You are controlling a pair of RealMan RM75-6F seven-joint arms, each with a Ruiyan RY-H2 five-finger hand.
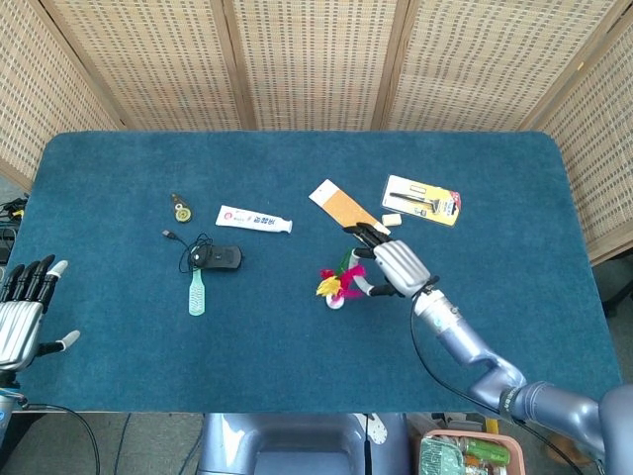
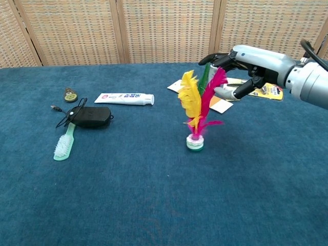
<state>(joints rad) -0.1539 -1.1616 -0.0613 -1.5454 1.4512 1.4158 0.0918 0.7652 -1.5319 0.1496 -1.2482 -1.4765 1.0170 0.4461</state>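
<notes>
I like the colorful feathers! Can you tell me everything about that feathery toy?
The feathery toy is a shuttlecock with yellow, magenta and green feathers rising from a small round base, white with a green rim. It stands upright on the blue table, base down, feathers fanning up. The right hand is just behind and beside the feather tips with fingers spread; whether it touches them cannot be told. An orange card lies behind it.

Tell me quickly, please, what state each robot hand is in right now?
Left robot hand: open, holding nothing, at the table's edge.
Right robot hand: open, fingers apart beside the upright feather shuttlecock, not gripping it.
</notes>
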